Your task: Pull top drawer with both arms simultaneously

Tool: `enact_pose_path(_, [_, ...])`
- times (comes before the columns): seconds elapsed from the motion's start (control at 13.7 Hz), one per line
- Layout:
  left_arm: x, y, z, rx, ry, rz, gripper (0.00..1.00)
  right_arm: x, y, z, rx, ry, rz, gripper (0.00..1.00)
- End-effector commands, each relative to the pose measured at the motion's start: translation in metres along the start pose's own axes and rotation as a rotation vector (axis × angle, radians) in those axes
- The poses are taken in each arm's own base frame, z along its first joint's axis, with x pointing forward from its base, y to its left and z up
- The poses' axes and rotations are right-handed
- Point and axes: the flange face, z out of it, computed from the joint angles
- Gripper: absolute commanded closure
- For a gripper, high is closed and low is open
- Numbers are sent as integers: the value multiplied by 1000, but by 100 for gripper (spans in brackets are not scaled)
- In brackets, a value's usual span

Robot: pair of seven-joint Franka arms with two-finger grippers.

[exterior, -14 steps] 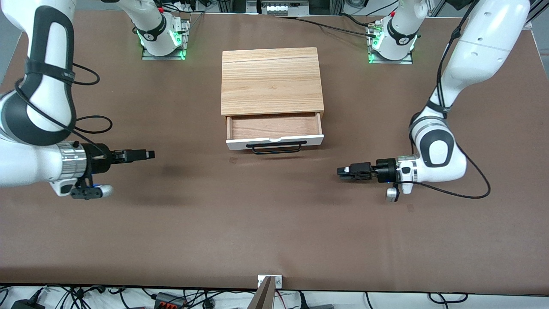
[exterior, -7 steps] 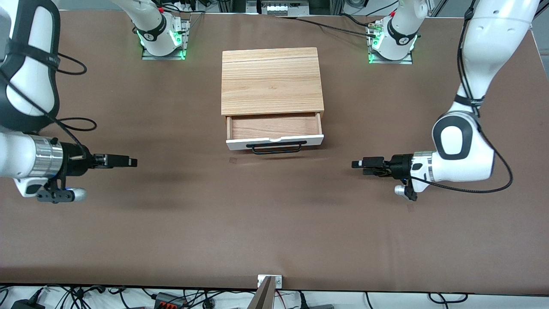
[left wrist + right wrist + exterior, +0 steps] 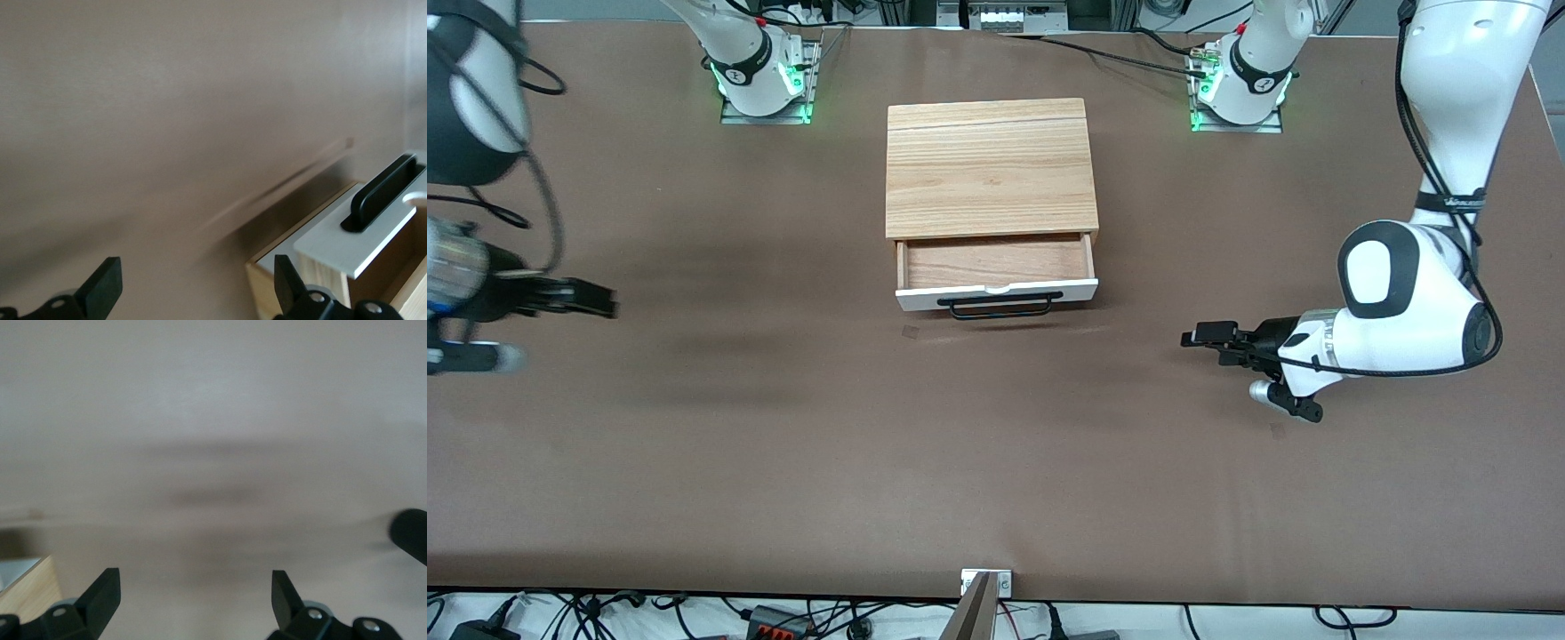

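Top drawer open, both arms off the handle

I'm seeing the left gripper point(image 3: 1199, 339) hanging over bare brown table point(image 3: 996, 462) toward the left arm's end, fingers point(image 3: 107, 283) spread apart and empty; the right gripper point(image 3: 600, 307) is hanging over the right arm's end, fingers point(image 3: 103, 593) likewise apart. Farther from the camera, the shallow white-fronted top drawer point(image 3: 996, 274) with its long black bar handle point(image 3: 1000, 305) is standing pulled out of the wood-grain-topped cabinet point(image 3: 990, 167), light wood inside showing. I'm judging the pull done; next calls only for parking the arms. Cables are trailing along the table's edges.
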Motion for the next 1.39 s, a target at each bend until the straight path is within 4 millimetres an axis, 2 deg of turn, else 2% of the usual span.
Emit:
enact_pose_path(0.0, [-3,11,-29,92,-45,-8,0,-20,20,-15,-6,26,37,0])
enact_pose_path(0.07, [-6,16,-46,169,-42,4,0,-27,23,-21,7,40,40,0])
enact_pose_path(0.22, [-7,20,-77,338,-40,51,0,-42,33,-17,15,39,-2,0])
enact_pose_path(0.36, [-5,24,-100,405,-50,68,0,-45,36,-16,11,45,-27,0])
enact_pose_path(0.51, [-11,25,-112,415,-77,57,0,-52,37,-18,11,36,-18,0])
enact_pose_path(0.66, [-25,27,-159,430,-73,16,0,-63,36,-15,18,36,-21,0])
enact_pose_path(0.73, [-37,37,-179,451,-93,10,0,-73,37,-7,22,46,-21,0])
enact_pose_path(0.88, [-67,68,-233,569,-50,19,0,-102,36,9,31,80,-14,0])
enact_pose_path(0.95, [-77,68,-251,582,-28,4,0,-111,34,14,33,72,31,0])
enact_pose_path(1.02, [-86,53,-268,571,-4,-30,0,-113,32,16,29,59,61,0])
enact_pose_path(1.31, [-96,43,-281,562,14,-62,0,-113,29,12,23,67,-44,0])
